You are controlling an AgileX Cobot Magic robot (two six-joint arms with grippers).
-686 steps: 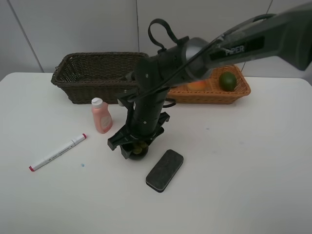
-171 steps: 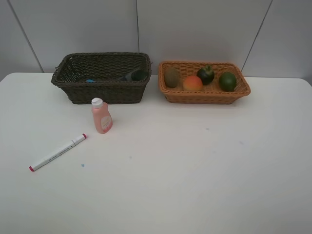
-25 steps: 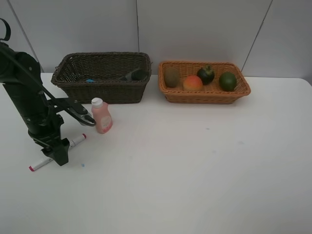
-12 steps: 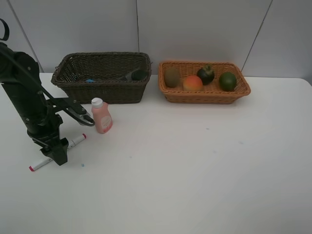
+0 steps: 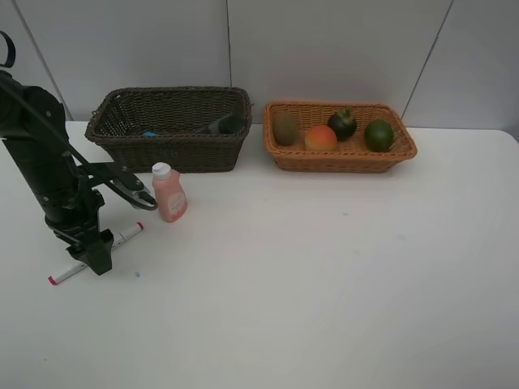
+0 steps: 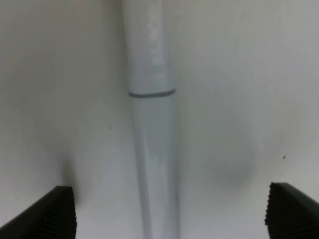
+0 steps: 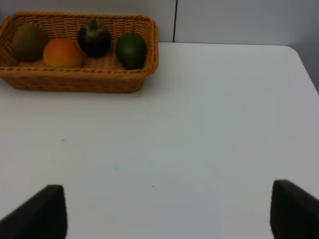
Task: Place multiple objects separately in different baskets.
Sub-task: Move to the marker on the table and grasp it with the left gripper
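My left gripper [image 5: 96, 258] is down at the table over the white red-ended marker [image 5: 126, 234]. In the left wrist view the marker barrel [image 6: 152, 124] runs between the two dark fingertips [image 6: 55, 214]; the gripper [image 6: 172, 215] is open and stands astride it. The pink white-capped bottle [image 5: 169, 193] stands upright just right of the arm. The dark brown basket [image 5: 166, 150] holds dark items [image 5: 223, 124]. The light basket [image 5: 340, 160] holds the kiwi [image 5: 285, 128], peach [image 5: 321, 138], mangosteen [image 5: 341, 123] and green fruit [image 5: 378, 134]. My right gripper [image 7: 169, 211] is open and empty over bare table.
Both baskets stand side by side at the table's back edge, by a grey wall. The light basket [image 7: 79, 82] also shows in the right wrist view. The right arm is outside the exterior high view.
In the last second the left arm has barely moved over the marker. Earlier it was out of view. The eraser has left the table.
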